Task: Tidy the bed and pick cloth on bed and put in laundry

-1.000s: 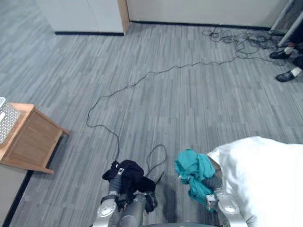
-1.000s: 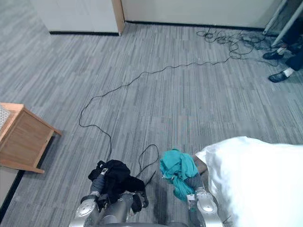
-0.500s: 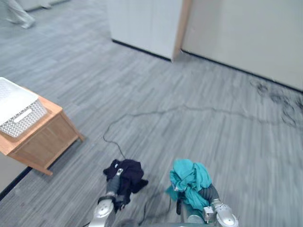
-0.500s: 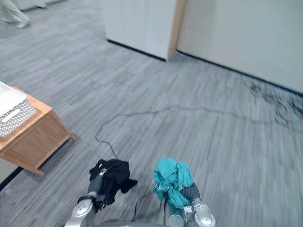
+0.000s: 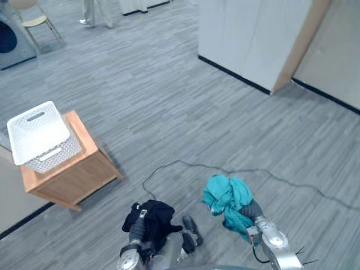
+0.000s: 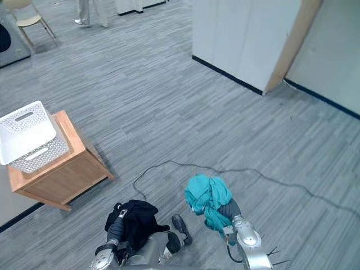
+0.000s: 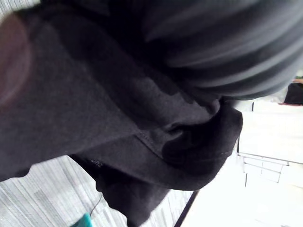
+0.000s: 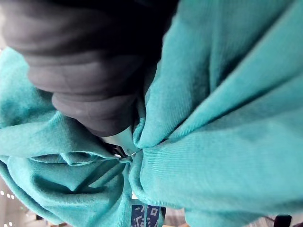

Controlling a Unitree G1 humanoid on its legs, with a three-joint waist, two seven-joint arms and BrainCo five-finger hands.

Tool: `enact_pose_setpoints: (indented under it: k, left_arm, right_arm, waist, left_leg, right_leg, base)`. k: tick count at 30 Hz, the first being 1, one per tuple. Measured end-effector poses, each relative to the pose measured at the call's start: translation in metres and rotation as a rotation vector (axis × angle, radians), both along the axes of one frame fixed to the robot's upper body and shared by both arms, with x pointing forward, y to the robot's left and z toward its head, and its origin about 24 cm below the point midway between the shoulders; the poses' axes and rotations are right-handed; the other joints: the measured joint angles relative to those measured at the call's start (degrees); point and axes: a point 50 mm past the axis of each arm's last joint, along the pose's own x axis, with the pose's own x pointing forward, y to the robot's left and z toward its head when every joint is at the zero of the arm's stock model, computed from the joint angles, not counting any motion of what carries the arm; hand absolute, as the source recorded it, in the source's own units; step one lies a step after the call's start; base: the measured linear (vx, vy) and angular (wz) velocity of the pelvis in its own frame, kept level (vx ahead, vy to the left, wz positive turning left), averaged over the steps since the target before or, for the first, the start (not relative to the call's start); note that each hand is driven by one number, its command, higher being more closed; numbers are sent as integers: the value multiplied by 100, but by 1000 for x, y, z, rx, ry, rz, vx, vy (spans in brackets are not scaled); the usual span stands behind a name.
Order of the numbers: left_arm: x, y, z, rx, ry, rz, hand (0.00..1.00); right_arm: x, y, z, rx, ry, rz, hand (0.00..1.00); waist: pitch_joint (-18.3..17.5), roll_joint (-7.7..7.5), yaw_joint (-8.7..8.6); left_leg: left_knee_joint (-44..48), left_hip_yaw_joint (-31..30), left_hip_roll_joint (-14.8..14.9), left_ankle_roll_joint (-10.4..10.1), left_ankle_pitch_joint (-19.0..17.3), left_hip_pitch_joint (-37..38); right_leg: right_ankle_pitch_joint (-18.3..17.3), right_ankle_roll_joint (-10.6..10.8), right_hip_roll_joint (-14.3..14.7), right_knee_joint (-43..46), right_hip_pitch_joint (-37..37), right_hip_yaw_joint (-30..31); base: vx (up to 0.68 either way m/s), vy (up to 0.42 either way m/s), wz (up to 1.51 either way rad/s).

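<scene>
A bunched black cloth (image 5: 153, 215) hangs from my left hand (image 5: 136, 228) low in the eye views, above the carpet. My fingers are buried in its folds (image 7: 142, 132). A teal cloth (image 5: 227, 197) is bundled round my right hand (image 5: 253, 211) just to the right of it. In the right wrist view a silver finger (image 8: 121, 140) pinches into the teal folds (image 8: 222, 142). The white laundry basket (image 5: 40, 136) stands on a small wooden table (image 5: 79, 171) to the left, some way from both hands.
Grey carpet stretches ahead. A white partition with a wooden edge (image 5: 256, 42) stands at the back right. At the far back left are a chair (image 5: 32, 19) and a person's legs (image 5: 93, 11).
The camera has swung left: the white bed has left the picture, and the table with the basket has come fully into view. Both hands still carry their cloths.
</scene>
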Motion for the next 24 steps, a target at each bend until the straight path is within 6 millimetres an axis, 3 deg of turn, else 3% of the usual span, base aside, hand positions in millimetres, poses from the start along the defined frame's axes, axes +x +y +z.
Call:
enact_pose_setpoints:
  k: [1, 2, 3, 5, 6, 7, 8, 9, 10, 11, 12, 13, 14, 15, 16, 17, 18, 19, 21, 23, 24]
  left_arm:
    - [5, 1, 2, 21, -14, -21, 100]
    - [11, 5, 4, 58, -28, -46, 100]
    - [14, 5, 5, 81, -34, -66, 100]
    - [20, 0, 8, 134, -48, -114, 100]
    - [22, -4, 9, 146, -57, -146, 100]
    - [24, -4, 10, 155, -63, -161, 100]
    - [29, -2, 13, 176, -80, -183, 100]
    - [32, 3, 14, 202, -87, -196, 100]
    - [33, 6, 15, 209, -87, -198, 100]
    - [34, 15, 16, 237, -85, -196, 100]
    - [33, 23, 16, 263, -78, -180, 100]
    - [33, 24, 16, 266, -75, -180, 100]
    - [26, 26, 12, 266, -43, -168, 100]
    - [18, 25, 8, 256, -13, -158, 100]
    - [5, 29, 4, 258, 24, -149, 100]
    - [0, 23, -1, 229, 57, -125, 100]
    - [-5, 18, -3, 205, 69, -105, 100]
    - [-13, 8, -7, 166, 92, -82, 100]
    - [-12, 6, -7, 156, 85, -72, 100]
    - [-13, 12, -5, 161, 69, -43, 100]
    - [-11, 12, -3, 155, 51, -34, 100]
  right_arm:
    - [-1, -1, -1, -4, 6, -8, 100]
    - [-1, 1, -4, 0, 16, -19, 100]
    - [-2, 2, -5, 5, 20, -25, 100]
    - [-11, 6, -10, 22, 45, -40, 100]
    - [-15, 9, -12, 32, 49, -61, 100]
    - [-19, 10, -13, 38, 55, -75, 100]
    - [-23, 13, -15, 54, 62, -100, 100]
    - [-25, 18, -17, 73, 67, -115, 100]
    - [-26, 20, -17, 84, 68, -121, 100]
    - [-24, 23, -16, 99, 62, -127, 100]
    - [-23, 24, -14, 103, 52, -130, 100]
    - [-23, 24, -13, 103, 50, -130, 100]
    - [-21, 20, -10, 97, 35, -122, 100]
    - [-21, 18, -10, 89, 39, -112, 100]
    - [-18, 18, -9, 86, 35, -102, 100]
    - [-13, 8, -7, 50, 29, -86, 100]
    - [-8, 3, -3, 31, 14, -72, 100]
    - [1, 2, 2, 18, -11, -37, 100]
    - [7, 1, 6, 8, -32, -25, 100]
    - [10, 0, 10, -2, -64, 2, 100]
    - [12, 1, 13, -9, -79, 19, 100]
  waist:
    - [-10, -124, -33]
    - [-2, -297, -152]
    - [24, -322, -204]
    - [109, -162, -304]
    - [106, -18, -364]
    - [83, 33, -444]
    - [83, 98, -540]
    - [91, 54, -566]
    - [81, 5, -546]
    - [142, -158, -528]
    - [172, -252, -511]
    - [168, -258, -514]
    - [85, -152, -547]
    - [-26, -30, -517]
    - [-94, -66, -511]
    - [-111, 216, -515]
    - [-92, 488, -463]
    - [30, 760, -270]
    - [174, 666, -251]
    - [309, 423, -242]
    - [305, 382, -237]
  left_leg:
    - [-27, -200, -153, 180, -77, 97]
    - [-13, -518, -364, 200, -213, 271]
    - [-15, -697, -433, 194, -288, 420]
    - [-106, -1330, -455, 79, -509, 1121]
    - [-199, -1743, -372, -60, -613, 1478]
    - [-230, -1938, -309, -141, -665, 1588]
    - [-276, -2341, -234, -264, -740, 1751]
    - [-372, -2625, -214, -347, -788, 1977]
    - [-396, -2752, -217, -417, -833, 2069]
    - [-399, -2896, -234, -628, -958, 2282]
    - [-342, -3001, -207, -812, -1226, 2527]
    - [-319, -3039, -182, -821, -1316, 2567]
    - [-28, -3249, 74, -876, -1845, 2806]
    - [128, -3281, 226, -977, -1995, 2899]
    - [1295, -3224, 353, -1282, -2162, 2590]
    - [3187, -2957, 849, -1513, -1915, 1850]
    - [3974, -2834, 1243, -1402, -1481, 1509]
    - [5114, -2682, 1804, -1146, -352, 976]
    - [5267, -2507, 1746, -1100, -775, 594]
    - [4270, -1915, 1432, -1274, -1156, 347]
    - [3675, -1531, 1342, -1339, -1182, 210]
  right_leg:
    - [475, -34, -280, 1142, -515, 80]
    - [771, -117, -527, 2251, -1031, 278]
    - [712, -191, -592, 2589, -1217, 355]
    - [302, -399, -473, 2753, -1711, 545]
    - [68, -393, -262, 2257, -2027, 758]
    - [0, -314, -163, 1822, -2212, 853]
    - [68, -183, -73, 668, -2499, 1026]
    - [516, 64, -85, -846, -2679, 1200]
    - [812, 141, -112, -1563, -2719, 1302]
    - [1177, 332, -196, -2386, -2862, 1595]
    - [1270, 379, -255, -2578, -2984, 1776]
    - [1286, 355, -261, -2577, -2993, 1782]
    - [1511, 50, -166, -2296, -2985, 1740]
    - [1514, -32, -20, -2041, -2980, 1673]
    - [1431, -179, 14, -1509, -2873, 1502]
    - [1458, -327, 226, -1167, -2776, 1405]
    - [1324, -452, 443, -1205, -2628, 1296]
    - [1177, -668, 748, -1469, -2151, 1236]
    - [1115, -750, 635, -1655, -1662, 1121]
    - [1101, -672, 378, -2093, -867, 775]
    - [1076, -653, 375, -2342, -604, 594]
  base:
    - [625, -8, 99]
    - [620, -26, 107]
    - [741, -41, 143]
    - [534, -37, 139]
    - [461, -56, 134]
    - [693, -147, 178]
    - [585, -163, 168]
    - [600, -188, 149]
    - [618, -277, 109]
    - [734, -375, 100]
    - [729, -405, 89]
    - [628, -381, 104]
    - [540, -327, 73]
    - [739, -421, 103]
    - [735, -480, 76]
    - [708, -459, 69]
    - [789, -438, 12]
    - [665, -269, -12]
    - [640, -292, 19]
    - [562, -302, 64]
    - [531, -283, 72]
